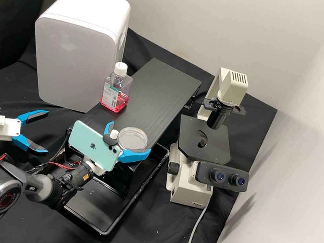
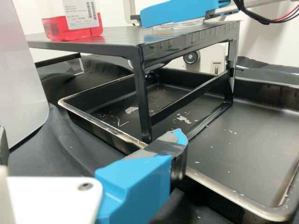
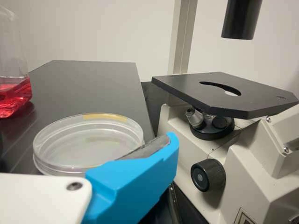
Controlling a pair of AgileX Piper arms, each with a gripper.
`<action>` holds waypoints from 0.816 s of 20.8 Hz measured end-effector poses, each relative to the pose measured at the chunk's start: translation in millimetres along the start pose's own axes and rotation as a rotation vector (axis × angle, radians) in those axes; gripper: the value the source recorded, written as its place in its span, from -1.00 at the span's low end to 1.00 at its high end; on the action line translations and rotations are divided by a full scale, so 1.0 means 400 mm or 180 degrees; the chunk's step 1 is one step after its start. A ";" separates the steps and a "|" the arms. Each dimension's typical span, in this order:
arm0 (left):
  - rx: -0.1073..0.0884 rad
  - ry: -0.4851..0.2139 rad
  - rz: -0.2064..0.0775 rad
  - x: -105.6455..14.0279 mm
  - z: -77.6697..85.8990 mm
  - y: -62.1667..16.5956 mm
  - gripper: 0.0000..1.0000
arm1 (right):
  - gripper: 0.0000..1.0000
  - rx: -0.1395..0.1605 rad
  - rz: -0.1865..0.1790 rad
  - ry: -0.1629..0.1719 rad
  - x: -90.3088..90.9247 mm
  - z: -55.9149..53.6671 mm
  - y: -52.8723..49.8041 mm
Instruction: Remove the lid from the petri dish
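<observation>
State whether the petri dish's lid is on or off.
On. The clear lid sits flat over the dish, its rim overlapping the dish's side.

The stand (image 1: 158, 93) is seen as matt black metal, finely ribbed on top. On it, a dish (image 3: 88, 140) of clear glossy plastic is set. Under it, a dark metal tray (image 2: 100, 123) is scuffed, its rim bare and silvery. Matt black cloth (image 1: 165, 226) is spread beneath.
</observation>
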 end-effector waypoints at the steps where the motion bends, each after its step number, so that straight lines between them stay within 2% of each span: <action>1: 0.0000 0.0000 0.0000 0.000 0.000 0.000 1.00 | -1.00 0.0000 0.0000 0.0000 0.000 0.000 0.000; 6: 0.0000 0.0000 0.0000 0.000 0.000 0.000 1.00 | -1.00 -0.0002 -0.0027 -0.0027 0.002 0.005 -0.006; 17: -0.0003 0.0002 -0.0012 0.001 0.000 -0.003 1.00 | -1.00 -0.0002 -0.0008 -0.0009 0.002 0.004 -0.004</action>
